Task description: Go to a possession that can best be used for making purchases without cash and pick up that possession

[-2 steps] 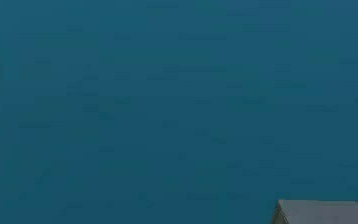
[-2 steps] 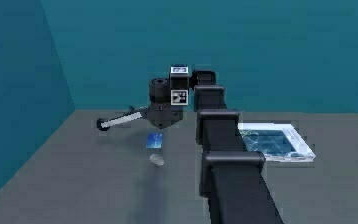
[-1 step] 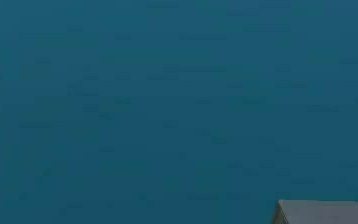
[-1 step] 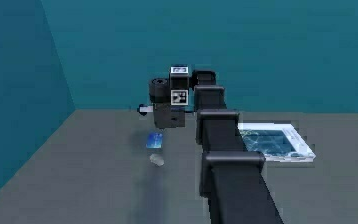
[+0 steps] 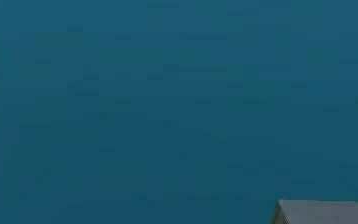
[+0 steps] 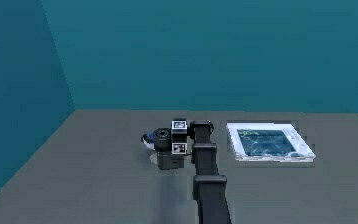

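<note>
On grey surface point(image 6: 87, 170), jaws' hold unclear.

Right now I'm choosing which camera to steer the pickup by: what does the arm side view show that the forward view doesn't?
Arm side view: the arm over a grey surface, its fingers at the far end, and a flat white-edged panel with a blue-green face lying right of the arm. Forward view: a grey corner at its bottom right. Both: teal wall.
</note>
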